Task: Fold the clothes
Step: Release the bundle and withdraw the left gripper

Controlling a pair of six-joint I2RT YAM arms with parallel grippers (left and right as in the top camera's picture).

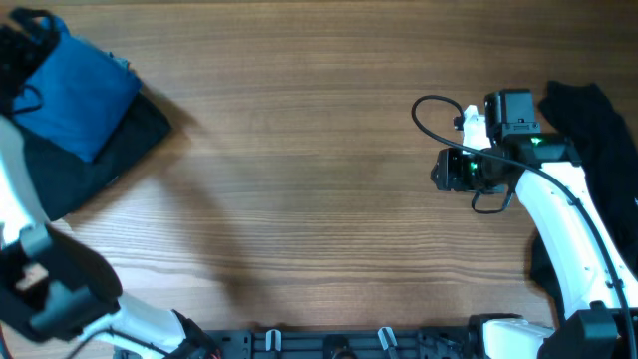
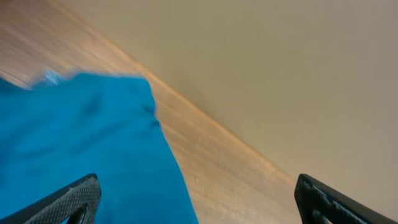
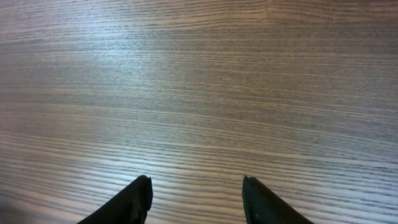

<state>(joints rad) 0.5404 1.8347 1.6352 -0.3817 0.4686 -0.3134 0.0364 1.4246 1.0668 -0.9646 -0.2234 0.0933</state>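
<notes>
Since left hand [image 2: 196, 193] and right hand [image 3: 196, 186] gape empty, right should pinch the black garment [image 1: 598, 120] at 3 o'clock by an edge.

We see a wood-grain table [image 1: 319, 150] under soft, even light. Past its edge we see a plain beige surface [image 2: 280, 62].

Top-left corner: the blue garment [image 1: 75, 90] sits folded on a dark garment [image 1: 110, 150] spread beneath it; the left arm [image 1: 15, 189] runs up the left edge beside them; over right, the right gripper [image 1: 444, 170] hangs above the bare wooden table [image 1: 299, 150], pointing left; a black garment [image 1: 598, 130] lies bunched at the right edge, partly under the right arm [image 1: 558, 209].
</notes>
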